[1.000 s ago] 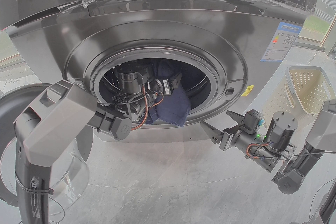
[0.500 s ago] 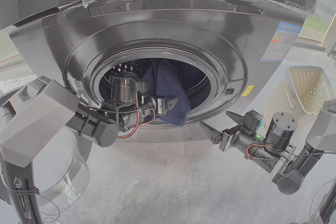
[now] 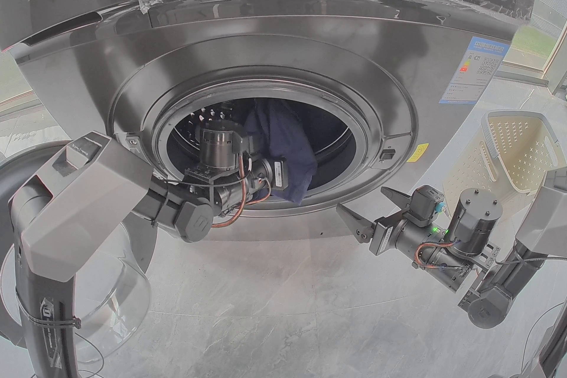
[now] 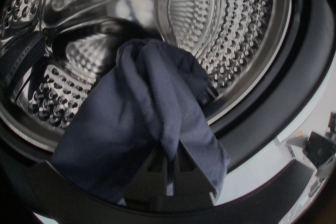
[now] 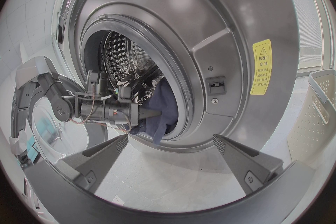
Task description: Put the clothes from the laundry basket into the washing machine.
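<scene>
Left wrist view: cloth [image 4: 140, 105] in hand [image 4: 171, 153]

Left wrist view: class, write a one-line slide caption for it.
Left gripper shut on a navy garment hanging at the mouth of the washing machine drum.

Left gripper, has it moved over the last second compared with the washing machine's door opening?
Yes. In the head view the left gripper, shut on the navy cloth, has dropped from mid-opening toward the lower door rim.
</scene>
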Controlling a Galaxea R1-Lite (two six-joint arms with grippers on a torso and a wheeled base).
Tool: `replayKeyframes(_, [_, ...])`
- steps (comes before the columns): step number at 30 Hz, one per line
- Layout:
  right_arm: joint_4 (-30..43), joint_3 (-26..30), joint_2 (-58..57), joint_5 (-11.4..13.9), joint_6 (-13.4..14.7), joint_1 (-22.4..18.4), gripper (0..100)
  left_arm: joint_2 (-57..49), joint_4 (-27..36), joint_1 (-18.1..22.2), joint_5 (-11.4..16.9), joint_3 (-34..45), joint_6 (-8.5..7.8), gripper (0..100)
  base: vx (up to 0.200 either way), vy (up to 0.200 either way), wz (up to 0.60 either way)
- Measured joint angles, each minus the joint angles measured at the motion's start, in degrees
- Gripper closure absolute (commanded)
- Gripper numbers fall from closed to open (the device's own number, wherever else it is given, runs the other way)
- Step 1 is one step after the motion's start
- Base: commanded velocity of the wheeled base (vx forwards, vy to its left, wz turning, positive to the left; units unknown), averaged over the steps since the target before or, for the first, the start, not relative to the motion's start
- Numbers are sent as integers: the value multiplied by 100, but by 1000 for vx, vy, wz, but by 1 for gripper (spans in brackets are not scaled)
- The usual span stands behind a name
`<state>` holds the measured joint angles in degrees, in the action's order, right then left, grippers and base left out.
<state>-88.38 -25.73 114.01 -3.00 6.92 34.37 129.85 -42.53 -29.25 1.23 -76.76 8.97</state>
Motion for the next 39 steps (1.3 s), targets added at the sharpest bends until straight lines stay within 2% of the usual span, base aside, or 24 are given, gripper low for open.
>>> replayKeyframes(4, [0, 0, 0, 0, 2, 2, 0, 171, -205, 6, -110, -630, 165, 100, 0, 0, 0])
replayKeyframes(8, [0, -1, 0, 0, 2, 0, 0, 455, -662, 20, -352, -1386, 323, 100, 0, 0, 0])
replayKeyframes(12, [0, -4, 0, 0, 2, -2, 0, 811, -950, 54, -580, -2072, 385, 100, 0, 0, 0])
replayKeyframes(19, [0, 0, 0, 0, 0, -2, 0, 1242, -1089, 144, -780, -2905, 419, 100, 0, 0, 0])
replayKeyframes(20, [0, 0, 0, 0, 2, -2, 0, 1276, -1090, 152, -790, -2960, 419, 0, 0, 0, 0])
replayKeyframes(24, [-2, 2, 0, 0, 2, -2, 0, 1329, -1112, 157, -814, -2844, 413, 0, 0, 0, 0])
replayKeyframes(31, [-2, 7, 0, 0, 2, -2, 0, 1041, -1023, 102, -779, -1832, 389, 0, 0, 0, 0])
replayKeyframes(39, [0, 7, 5, -4, 2, 11, 0, 424, -238, 98, -599, -912, 312, 0, 0, 0, 0])
